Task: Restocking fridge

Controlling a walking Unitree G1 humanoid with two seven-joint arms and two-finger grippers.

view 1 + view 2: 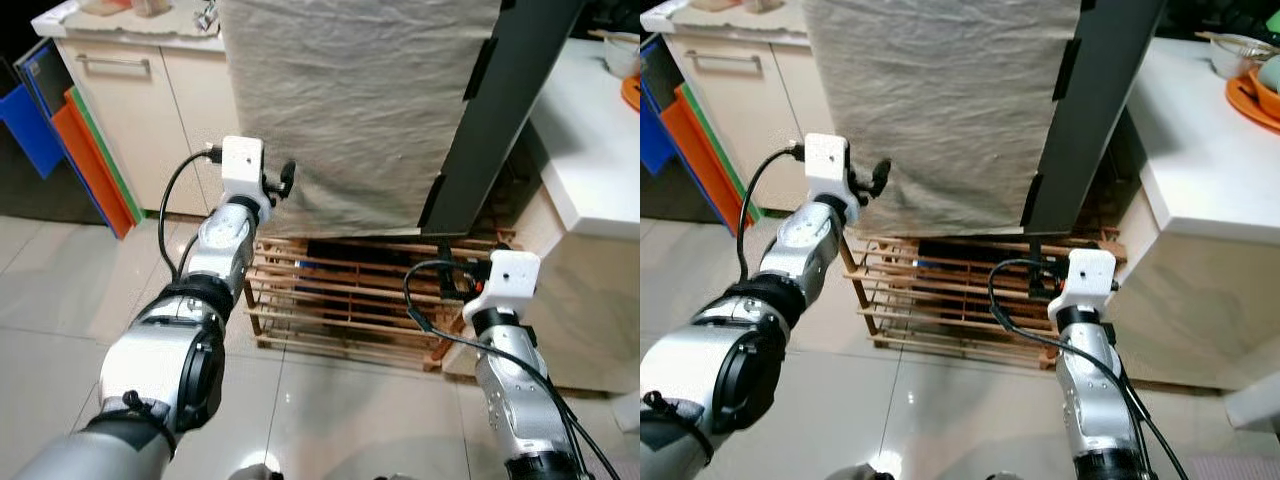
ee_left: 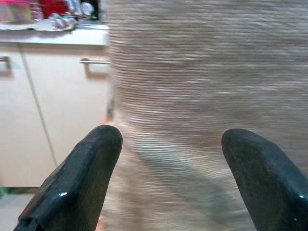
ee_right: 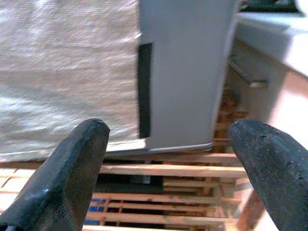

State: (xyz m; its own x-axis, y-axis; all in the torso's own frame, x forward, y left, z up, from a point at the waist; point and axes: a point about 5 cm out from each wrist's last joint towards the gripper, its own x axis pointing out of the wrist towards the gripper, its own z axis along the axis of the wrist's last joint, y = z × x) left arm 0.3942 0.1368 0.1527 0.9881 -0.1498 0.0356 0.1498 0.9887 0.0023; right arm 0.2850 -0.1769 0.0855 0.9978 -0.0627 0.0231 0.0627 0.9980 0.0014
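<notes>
The fridge point(image 1: 350, 110) stands draped in a grey-beige cloth, with its dark grey side panel point(image 1: 500, 110) bare on the right. It rests on a wooden slatted pallet point(image 1: 340, 310). My left gripper point(image 1: 286, 180) is raised at the cloth's lower left edge, open and holding nothing; in the left wrist view the cloth point(image 2: 202, 96) lies close ahead between the fingers point(image 2: 82, 173). My right gripper point(image 1: 452, 280) is lower, open and empty, in front of the fridge's bottom right corner point(image 3: 183, 139) and just above the pallet slats point(image 3: 163, 169).
A cream cabinet point(image 1: 130, 110) with a bar handle stands to the left of the fridge, with blue and orange boards point(image 1: 80, 150) leaning beside it. A white counter point(image 1: 590, 150) juts out on the right, carrying an orange bowl point(image 1: 1255, 95). Glossy tile floor point(image 1: 60, 300) lies before the pallet.
</notes>
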